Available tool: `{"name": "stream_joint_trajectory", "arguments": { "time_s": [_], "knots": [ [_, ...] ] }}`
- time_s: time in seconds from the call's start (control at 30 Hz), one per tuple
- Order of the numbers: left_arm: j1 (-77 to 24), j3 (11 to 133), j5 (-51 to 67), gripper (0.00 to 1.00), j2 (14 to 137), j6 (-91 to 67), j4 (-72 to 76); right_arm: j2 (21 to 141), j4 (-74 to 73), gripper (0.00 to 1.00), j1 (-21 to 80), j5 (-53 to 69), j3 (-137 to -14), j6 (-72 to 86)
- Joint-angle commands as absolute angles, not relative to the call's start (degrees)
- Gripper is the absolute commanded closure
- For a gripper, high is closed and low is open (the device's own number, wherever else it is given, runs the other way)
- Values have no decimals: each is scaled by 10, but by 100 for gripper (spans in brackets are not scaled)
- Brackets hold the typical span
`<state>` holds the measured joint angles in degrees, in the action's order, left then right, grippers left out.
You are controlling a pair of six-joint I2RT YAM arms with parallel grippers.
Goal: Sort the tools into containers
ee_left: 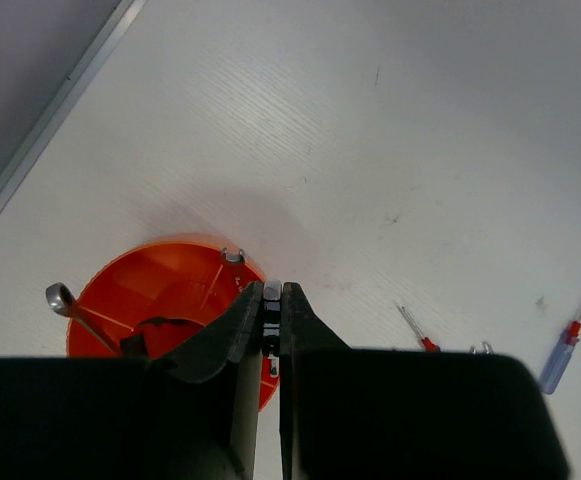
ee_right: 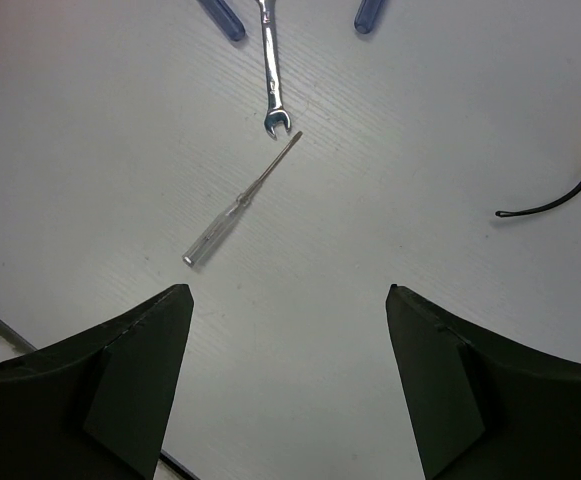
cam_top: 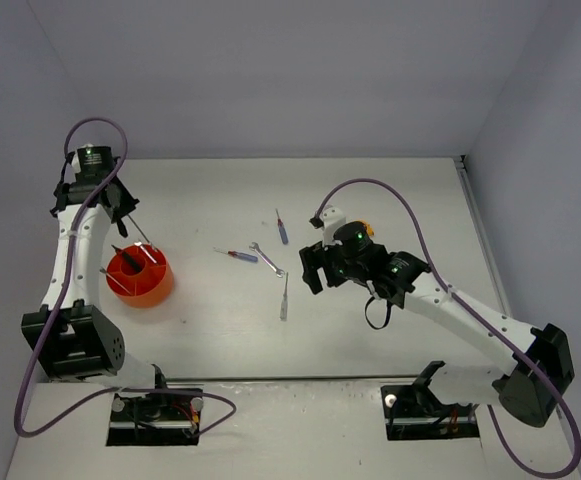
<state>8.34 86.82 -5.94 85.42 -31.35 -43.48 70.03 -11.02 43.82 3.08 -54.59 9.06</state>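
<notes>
Hovering right claw (ee_right: pixel 288 292) spread apart over thin screwdriver (ee_right: pixel 240 205): light, stiff, slippery; grip clear handle. Left claw (ee_left: pixel 273 292) closed on thin metal tool above tub (ee_left: pixel 130 290).

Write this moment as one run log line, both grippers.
left gripper: shut on thin metal tool, near tub | right gripper: open, near clear screwdriver | wrench: on table

Robotics lab, white table (cam_top: pixel 210 200), plain grey walls (cam_top: pixel 270 70), cabled robot arms (cam_top: pixel 470 312)

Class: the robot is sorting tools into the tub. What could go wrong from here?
The clear-handled screwdriver nearly touches a wrench: the open right gripper may nudge both. A second wrench leans over the tub rim near the shut left gripper and could be knocked out.
</notes>
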Motion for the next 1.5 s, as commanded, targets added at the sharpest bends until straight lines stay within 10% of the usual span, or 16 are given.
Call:
{"name": "stream_joint_trajectory", "arguments": {
  "time_s": [0.0, 0.53, 0.93, 1.47],
  "knots": [
    [92, 891, -43, 100, 859, -289, -419, 719, -91, 24, 432, 15, -582, 88],
    [97, 797, 16, 95, 865, -244, -353, 792, -91, 24, 431, 21, -608, 93],
    [98, 790, 65, 50, 814, -227, -330, 858, -91, 26, 436, 17, -663, 84],
    [-41, 764, 141, 41, 720, -264, -363, 1130, -112, 49, 447, 11, -873, 25]
  ]
}}
